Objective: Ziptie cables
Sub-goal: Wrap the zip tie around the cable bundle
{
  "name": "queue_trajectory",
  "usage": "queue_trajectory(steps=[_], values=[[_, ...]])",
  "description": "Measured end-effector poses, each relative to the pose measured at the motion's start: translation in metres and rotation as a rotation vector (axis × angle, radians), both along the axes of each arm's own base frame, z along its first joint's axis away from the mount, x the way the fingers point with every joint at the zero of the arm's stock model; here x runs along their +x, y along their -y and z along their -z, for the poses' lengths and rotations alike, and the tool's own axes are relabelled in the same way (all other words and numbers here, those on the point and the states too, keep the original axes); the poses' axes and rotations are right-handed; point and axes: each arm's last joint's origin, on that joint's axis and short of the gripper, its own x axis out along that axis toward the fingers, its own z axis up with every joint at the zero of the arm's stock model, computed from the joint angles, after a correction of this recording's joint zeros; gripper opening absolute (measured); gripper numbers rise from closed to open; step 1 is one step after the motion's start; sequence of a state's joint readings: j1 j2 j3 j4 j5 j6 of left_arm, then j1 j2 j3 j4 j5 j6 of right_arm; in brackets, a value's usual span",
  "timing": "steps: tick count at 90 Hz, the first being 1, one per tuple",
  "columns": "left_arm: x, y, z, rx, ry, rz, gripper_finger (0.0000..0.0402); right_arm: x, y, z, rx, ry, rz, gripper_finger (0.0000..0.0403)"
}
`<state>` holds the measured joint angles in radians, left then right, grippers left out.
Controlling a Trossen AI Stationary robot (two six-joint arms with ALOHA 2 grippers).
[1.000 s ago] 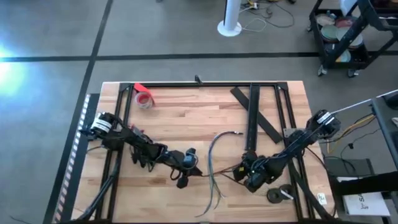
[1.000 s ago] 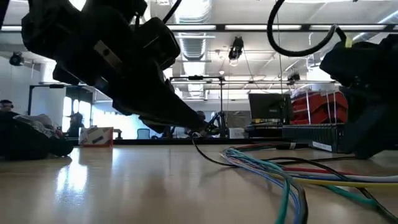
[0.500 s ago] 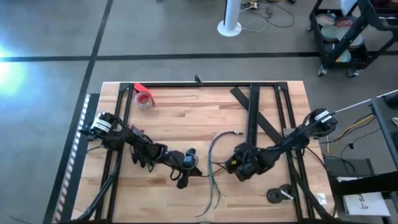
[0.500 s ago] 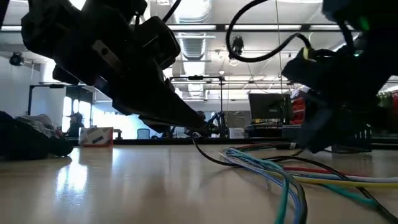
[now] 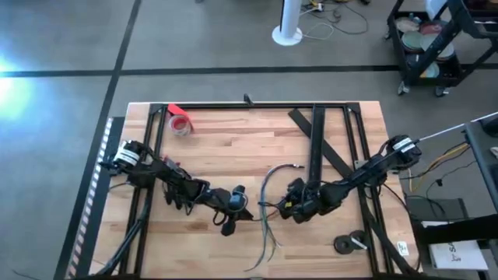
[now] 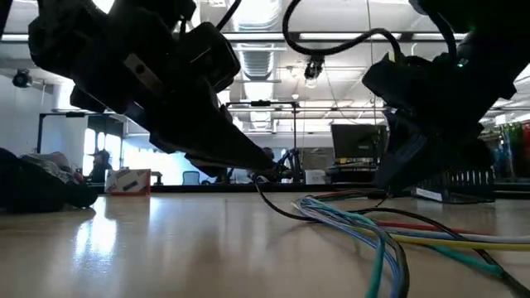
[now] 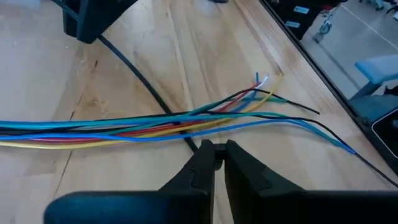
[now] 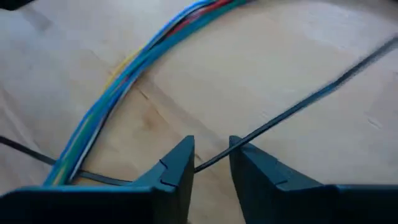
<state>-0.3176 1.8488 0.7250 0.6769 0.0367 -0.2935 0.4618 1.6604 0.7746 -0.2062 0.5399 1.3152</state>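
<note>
The cables [image 5: 264,208], a loose bundle of blue, green, red, yellow and dark wires, lie in a curve on the wooden table between my two grippers; they also show in the low view [image 6: 373,236]. The ziptie [image 7: 146,84], a thin dark strip, lies on the table and crosses the cables. My left gripper [image 7: 217,152] comes from the table's left [image 5: 241,211] and is shut on the ziptie. My right gripper [image 5: 286,208] stands just right of the cables, open [image 8: 211,163], with the ziptie [image 8: 298,102] running between its fingers. My left gripper pinches one end of the ziptie [image 7: 196,144] between its two fingertips. The fingers come low from the table's left, roughly along the strip. The strip runs away from them along the table and crosses the cable bundle. Whether my right gripper touches the ziptie I cannot tell.
A red tape roll [image 5: 180,123] lies at the far left. Wide flat black strips [image 5: 320,148] lie across the far right part of the table. Two dark discs [image 5: 350,243] sit near the front right. Black frame rails [image 5: 257,105] run along the table's edges.
My right gripper has moved toward the table's left and a little toward its far edge, coming up close to the cables, over the ziptie. The cables have stayed where they were.
</note>
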Motion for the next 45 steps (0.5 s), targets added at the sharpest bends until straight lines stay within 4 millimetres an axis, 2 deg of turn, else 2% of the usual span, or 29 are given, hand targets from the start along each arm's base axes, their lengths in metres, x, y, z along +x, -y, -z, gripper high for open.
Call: queue_trajectory(steps=[17, 37, 45], values=[[0.0, 0.0, 0.0, -0.011, -0.001, -0.01, 0.0008, -0.002, -0.004, -0.002, -0.159, 0.023, -0.05, 0.0007], [0.001, -0.002, -0.001, -0.011, 0.009, -0.064, 0.0008, -0.006, -0.012, -0.004, -0.403, -0.001, -0.191, 0.0002], [0.002, -0.003, -0.002, 0.003, 0.031, -0.099, 0.0008, -0.004, -0.014, 0.001, -0.465, -0.035, -0.25, 0.0002]])
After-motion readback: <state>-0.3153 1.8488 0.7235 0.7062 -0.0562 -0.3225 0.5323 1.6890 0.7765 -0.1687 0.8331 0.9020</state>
